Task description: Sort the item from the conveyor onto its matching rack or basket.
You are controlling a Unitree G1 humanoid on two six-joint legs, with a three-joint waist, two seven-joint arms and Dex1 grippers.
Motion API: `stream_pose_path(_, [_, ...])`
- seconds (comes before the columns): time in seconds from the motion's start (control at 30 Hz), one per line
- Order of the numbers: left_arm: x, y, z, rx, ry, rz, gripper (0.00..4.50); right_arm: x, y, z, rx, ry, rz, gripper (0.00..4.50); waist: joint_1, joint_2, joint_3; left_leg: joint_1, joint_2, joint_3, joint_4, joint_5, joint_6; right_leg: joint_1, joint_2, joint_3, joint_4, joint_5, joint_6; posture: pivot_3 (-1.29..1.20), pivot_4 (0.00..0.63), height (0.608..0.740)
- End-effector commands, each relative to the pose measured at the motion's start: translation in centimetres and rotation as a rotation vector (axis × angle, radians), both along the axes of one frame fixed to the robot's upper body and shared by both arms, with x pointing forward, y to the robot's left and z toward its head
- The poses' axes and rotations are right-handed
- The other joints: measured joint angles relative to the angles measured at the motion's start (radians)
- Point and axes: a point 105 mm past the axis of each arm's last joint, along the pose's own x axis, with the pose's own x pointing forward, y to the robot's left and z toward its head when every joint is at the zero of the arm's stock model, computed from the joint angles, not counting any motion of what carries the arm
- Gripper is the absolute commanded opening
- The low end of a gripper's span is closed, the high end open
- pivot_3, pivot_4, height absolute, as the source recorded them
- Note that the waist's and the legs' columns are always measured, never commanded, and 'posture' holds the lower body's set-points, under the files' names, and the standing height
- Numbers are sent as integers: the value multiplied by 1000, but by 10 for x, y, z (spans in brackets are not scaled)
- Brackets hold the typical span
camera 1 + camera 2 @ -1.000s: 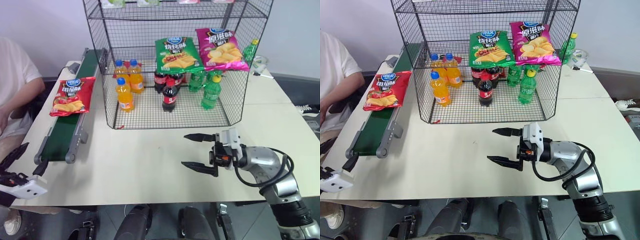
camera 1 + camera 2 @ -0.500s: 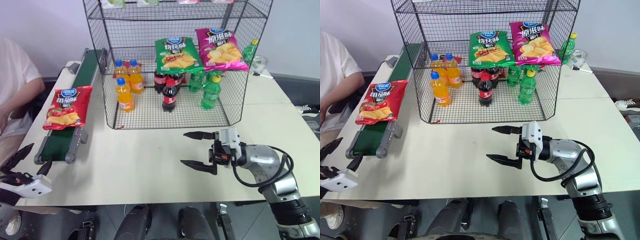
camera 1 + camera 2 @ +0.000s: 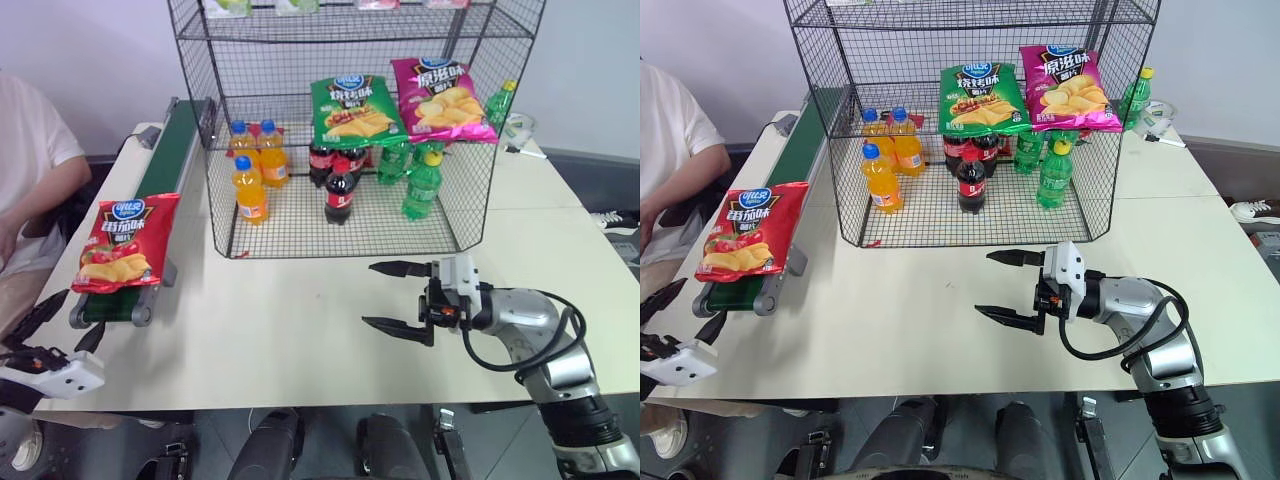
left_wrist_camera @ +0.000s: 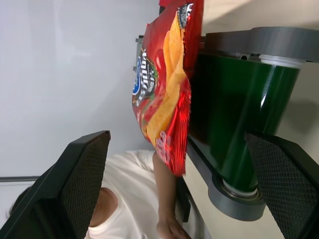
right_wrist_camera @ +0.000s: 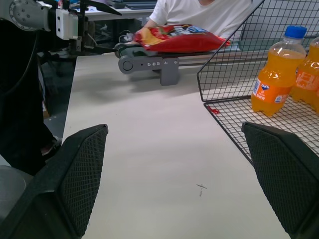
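Note:
The item, a red chip bag [image 3: 120,242], lies on the near end of the conveyor [image 3: 165,150] and partly overhangs the belt's left rail. My left gripper [image 3: 62,322] is open just off the table's near left corner, a short way before the conveyor's end, with nothing between its fingers. In the left wrist view the bag [image 4: 167,94] droops over the green belt [image 4: 234,124] ahead of the open fingers. My right gripper [image 3: 370,295] is open over the bare table in front of the rack [image 3: 350,40], pointing left.
The rack holds a green chip bag [image 3: 352,108] and a magenta chip bag [image 3: 440,98] on a shelf, with orange bottles [image 3: 250,185], cola bottles [image 3: 338,188] and green bottles [image 3: 422,183] below. A person in a white shirt [image 3: 25,170] sits left of the conveyor.
The red bag has ridden down the belt toward me and now sits at its near end. Both grippers stay where they were, open.

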Motion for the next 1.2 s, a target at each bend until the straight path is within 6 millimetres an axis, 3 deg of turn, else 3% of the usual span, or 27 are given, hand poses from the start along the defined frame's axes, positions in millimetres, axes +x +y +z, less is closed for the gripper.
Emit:
stream_pose_path(0.03, [5, 0, 11, 1, -41, -3, 4484, 0, 2, 9, 15, -49, 6, 4500, 0, 0, 0, 0, 0, 0, 0, 0, 0, 0, 0, 0, 0, 0, 0, 0, 150, 740])
stream_pose_path(0.6, [21, -11, 11, -18, -54, -23, 4484, 3, 1, 9, 8, -61, -12, 4500, 0, 0, 0, 1, 0, 0, 0, 0, 0, 1, 0, 0, 1, 0, 0, 0, 150, 740])
stream_pose_path(0.73, [21, -13, 9, -33, -43, -36, 3283, 5, -1, 10, 5, -67, -24, 4500, -1, 0, 0, 1, 0, 0, 0, 0, 0, 1, 0, 0, 1, 0, 0, 0, 150, 740])
stream_pose_path(0.93, [23, -14, 12, -33, -55, -34, 207, 6, 0, 10, 4, -74, -33, 4500, 0, 0, 0, 2, 0, 0, 0, 0, 0, 1, 0, 0, 1, 0, 0, 0, 150, 740])
stream_pose_path(1.2, [29, -19, 33, -22, -134, -48, 88, 10, -2, 11, 3, -105, -58, 4500, 0, 0, 0, 2, 0, 0, 0, 0, 0, 1, 0, 0, 1, 0, 0, 0, 150, 740])
